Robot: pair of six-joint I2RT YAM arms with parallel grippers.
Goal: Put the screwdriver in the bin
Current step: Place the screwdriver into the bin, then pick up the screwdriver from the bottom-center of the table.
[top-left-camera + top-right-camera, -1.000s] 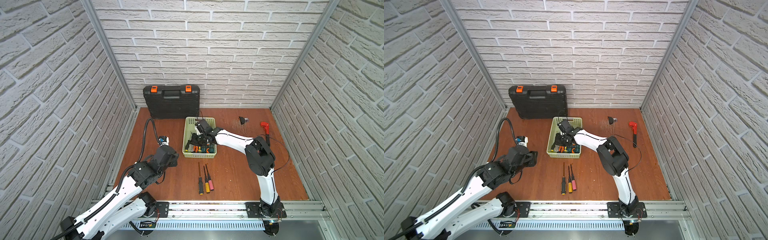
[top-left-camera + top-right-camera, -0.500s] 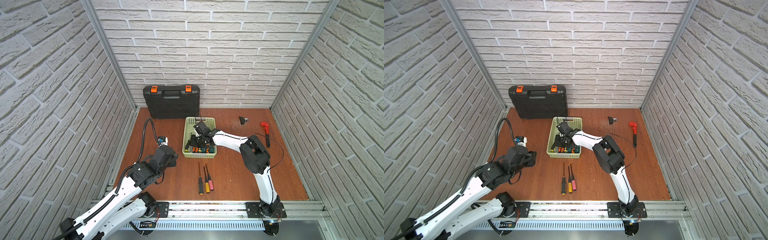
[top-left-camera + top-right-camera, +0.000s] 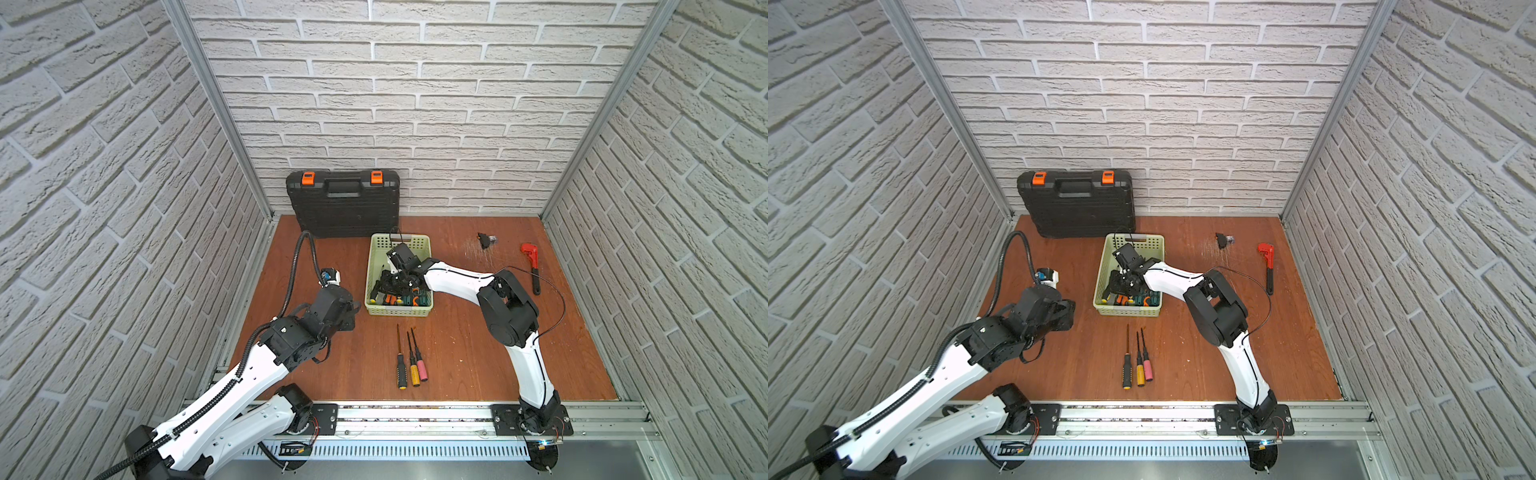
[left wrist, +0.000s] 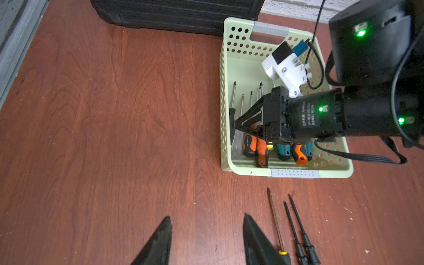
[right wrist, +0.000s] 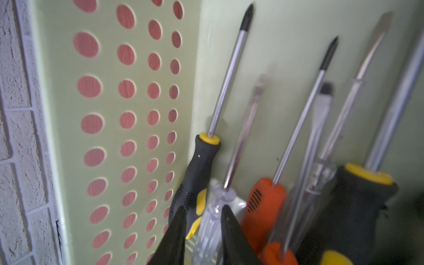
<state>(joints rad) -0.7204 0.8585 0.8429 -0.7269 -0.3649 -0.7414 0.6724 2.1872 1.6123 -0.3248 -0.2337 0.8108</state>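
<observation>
bin (image 4: pixel 224 68) of perforated pale green plastic

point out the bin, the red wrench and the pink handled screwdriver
bin (image 3: pixel 399 311), in a top view, on its near wall
red wrench (image 3: pixel 528 250), in a top view, on its red head
pink handled screwdriver (image 3: pixel 422 370), in a top view, on its pink handle
</observation>
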